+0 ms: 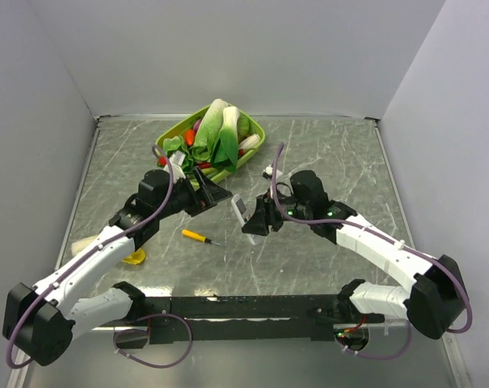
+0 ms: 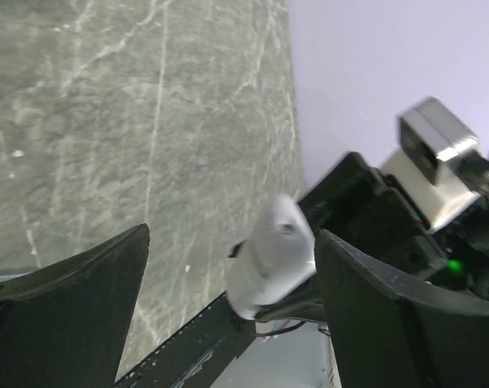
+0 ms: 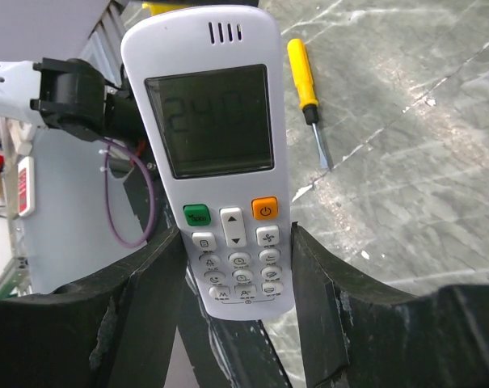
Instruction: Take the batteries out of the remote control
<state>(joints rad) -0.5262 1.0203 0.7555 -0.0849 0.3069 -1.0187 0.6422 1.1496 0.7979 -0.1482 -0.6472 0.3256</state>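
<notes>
The remote control [image 3: 220, 137] is a white bar with a grey screen reading 24, and green and orange buttons. My right gripper [image 3: 238, 259] is shut on its lower button end, and its button face is toward the right wrist camera. In the top view the remote [image 1: 239, 208] is held tilted above the table by the right gripper [image 1: 256, 221]. My left gripper [image 1: 214, 194] is open just left of it. In the left wrist view the blurred white remote end [image 2: 272, 259] lies between the open fingers of the left gripper [image 2: 224, 246], nearer the right finger. No batteries show.
A yellow-handled screwdriver [image 1: 197, 236] lies on the table in front of the left gripper and also shows in the right wrist view [image 3: 305, 85]. A green basket [image 1: 255, 142] of vegetables stands at the back. A yellow item [image 1: 134, 259] lies beside the left arm.
</notes>
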